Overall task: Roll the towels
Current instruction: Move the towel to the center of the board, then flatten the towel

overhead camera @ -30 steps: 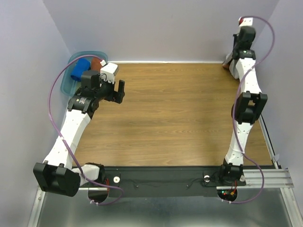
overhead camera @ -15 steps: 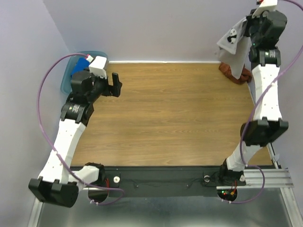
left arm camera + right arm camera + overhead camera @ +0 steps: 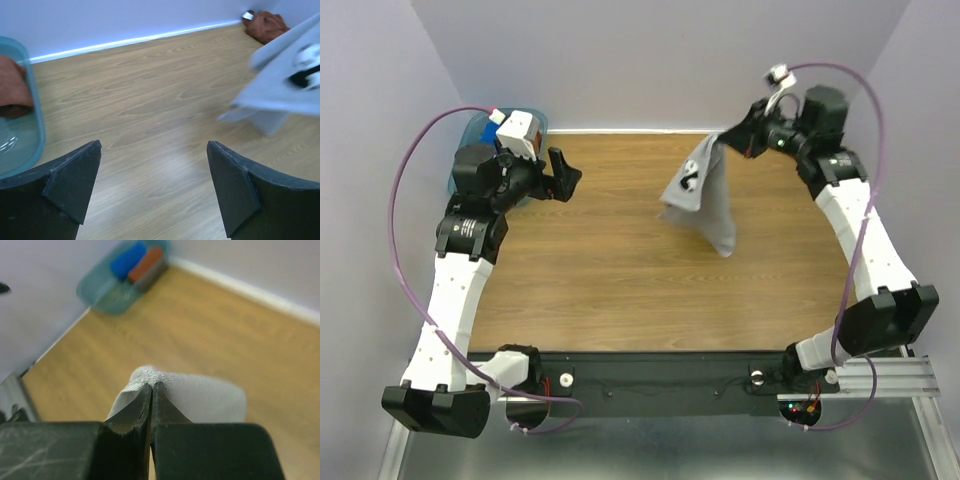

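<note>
My right gripper (image 3: 725,137) is shut on a corner of the light grey towel (image 3: 702,195) and holds it in the air above the back middle of the table. The cloth hangs down limp from the shut fingertips, as the right wrist view shows (image 3: 200,397). In that view the right gripper (image 3: 152,385) pinches a small fold of it. The rust-brown towel (image 3: 265,25) lies bunched in the far right corner by the wall. My left gripper (image 3: 565,175) is open and empty above the back left of the table, its jaws wide apart (image 3: 154,146). The grey towel (image 3: 285,85) hangs to its right.
A translucent blue tub (image 3: 470,130) stands in the back left corner, mostly behind my left arm. The right wrist view shows the tub (image 3: 122,277) holding a blue roll and a rust-brown roll. The tub's rim (image 3: 37,115) is left of my left gripper. Walls close the back and both sides.
My right arm has lifted the grey towel from the back right corner and swung it left over the table. My left arm has shifted slightly, its gripper still open.
</note>
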Available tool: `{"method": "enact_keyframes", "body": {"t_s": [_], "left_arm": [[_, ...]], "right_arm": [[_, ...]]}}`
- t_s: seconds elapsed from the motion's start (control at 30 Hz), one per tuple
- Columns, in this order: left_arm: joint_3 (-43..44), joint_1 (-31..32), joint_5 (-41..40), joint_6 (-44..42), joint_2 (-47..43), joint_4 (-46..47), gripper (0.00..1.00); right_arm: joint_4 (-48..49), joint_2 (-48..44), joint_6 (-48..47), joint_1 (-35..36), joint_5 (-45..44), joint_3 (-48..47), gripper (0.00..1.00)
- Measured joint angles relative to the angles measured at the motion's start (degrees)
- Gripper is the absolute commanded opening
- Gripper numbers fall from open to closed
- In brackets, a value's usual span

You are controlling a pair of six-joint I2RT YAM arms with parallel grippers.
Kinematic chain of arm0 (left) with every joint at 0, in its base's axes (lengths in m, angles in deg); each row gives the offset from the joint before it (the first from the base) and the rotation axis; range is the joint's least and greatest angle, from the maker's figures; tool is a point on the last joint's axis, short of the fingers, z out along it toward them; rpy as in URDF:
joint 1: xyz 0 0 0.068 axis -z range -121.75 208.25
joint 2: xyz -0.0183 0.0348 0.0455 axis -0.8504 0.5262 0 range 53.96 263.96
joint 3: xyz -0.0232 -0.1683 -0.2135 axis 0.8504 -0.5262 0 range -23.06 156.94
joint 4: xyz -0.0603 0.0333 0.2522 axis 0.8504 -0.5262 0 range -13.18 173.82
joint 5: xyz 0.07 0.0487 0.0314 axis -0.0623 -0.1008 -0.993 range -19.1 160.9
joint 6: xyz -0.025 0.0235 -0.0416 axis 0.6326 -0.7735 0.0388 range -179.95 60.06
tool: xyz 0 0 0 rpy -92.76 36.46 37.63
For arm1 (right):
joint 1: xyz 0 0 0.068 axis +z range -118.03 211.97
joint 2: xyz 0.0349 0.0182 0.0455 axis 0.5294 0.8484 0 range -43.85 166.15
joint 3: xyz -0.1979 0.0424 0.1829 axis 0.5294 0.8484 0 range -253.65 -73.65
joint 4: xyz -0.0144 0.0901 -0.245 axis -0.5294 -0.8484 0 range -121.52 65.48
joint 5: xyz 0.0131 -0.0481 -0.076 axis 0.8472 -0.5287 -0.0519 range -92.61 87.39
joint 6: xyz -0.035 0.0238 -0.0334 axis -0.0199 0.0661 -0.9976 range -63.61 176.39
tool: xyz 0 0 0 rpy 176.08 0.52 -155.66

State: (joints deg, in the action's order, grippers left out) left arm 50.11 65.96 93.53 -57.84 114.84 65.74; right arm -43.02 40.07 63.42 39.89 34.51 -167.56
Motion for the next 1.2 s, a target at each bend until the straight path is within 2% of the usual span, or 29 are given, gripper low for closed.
{"method": "enact_keyframes", "body": {"t_s": [0.2, 0.33, 0.37, 0.43, 0.47, 0.5, 0.57, 0.67, 0.77, 0.9, 1.03, 1.2], "left_arm": [[-1.9, 0.0, 6.7, -1.0, -0.5, 0.5, 0.99], [-6.4, 0.5, 8.6, -5.0, -0.8, 0.6, 0.97], [-7.0, 0.6, 8.8, -6.3, -0.8, 0.6, 0.89], [-8.8, 1.5, 9.2, -9.6, -0.2, 0.0, 0.78], [-9.4, 2.3, 9.5, -11.6, 0.4, -0.3, 0.66], [-9.9, 3.2, 9.6, -12.9, 0.9, -0.3, 0.61], [-11.1, 5.2, 9.4, -15.2, 2.2, 0.0, 0.61], [-13.6, 10.5, 7.4, -18.1, 5.2, 1.7, 0.64], [-14.3, 15.5, 4.7, -19.7, 10.5, 4.2, 0.77], [-13.7, 20.7, 2.6, -20.9, 18.6, 6.6, 0.79], [-10.8, 22.5, 2.4, -20.8, 27.4, 7.5, 0.82], [-10.7, 22.4, 3.2, -19.4, 31.3, 9.9, 0.88]], "right_arm": [[-0.3, 3.9, 3.9, 2.8, 1.7, 14.3, 0.01], [0.4, 12.3, 6.4, 6.4, 1.1, 19.6, 0.01], [0.9, 15.2, 7.1, 7.1, 0.7, 19.6, 0.01], [1.9, 19.6, 8.1, 8.1, 0.3, 19.5, 0.01], [2.3, 21.7, 8.6, 8.4, 0.1, 19.3, 0.01], [2.3, 22.8, 9.4, 8.5, 0.0, 19.2, 0.0], [2.4, 25.5, 10.2, 8.3, -0.3, 18.1, 0.01], [2.9, 27.6, 12.3, 8.3, -1.4, 15.6, 0.01], [4.0, 27.9, 13.8, 8.3, -3.8, 13.5, 0.01], [6.0, 27.8, 14.8, 8.0, -9.0, 12.5, 0.01], [6.4, 26.9, 15.1, 5.0, -14.1, 15.1, 0.01], [4.5, 24.5, 12.7, -4.3, -15.3, 17.0, 0.01]]}}
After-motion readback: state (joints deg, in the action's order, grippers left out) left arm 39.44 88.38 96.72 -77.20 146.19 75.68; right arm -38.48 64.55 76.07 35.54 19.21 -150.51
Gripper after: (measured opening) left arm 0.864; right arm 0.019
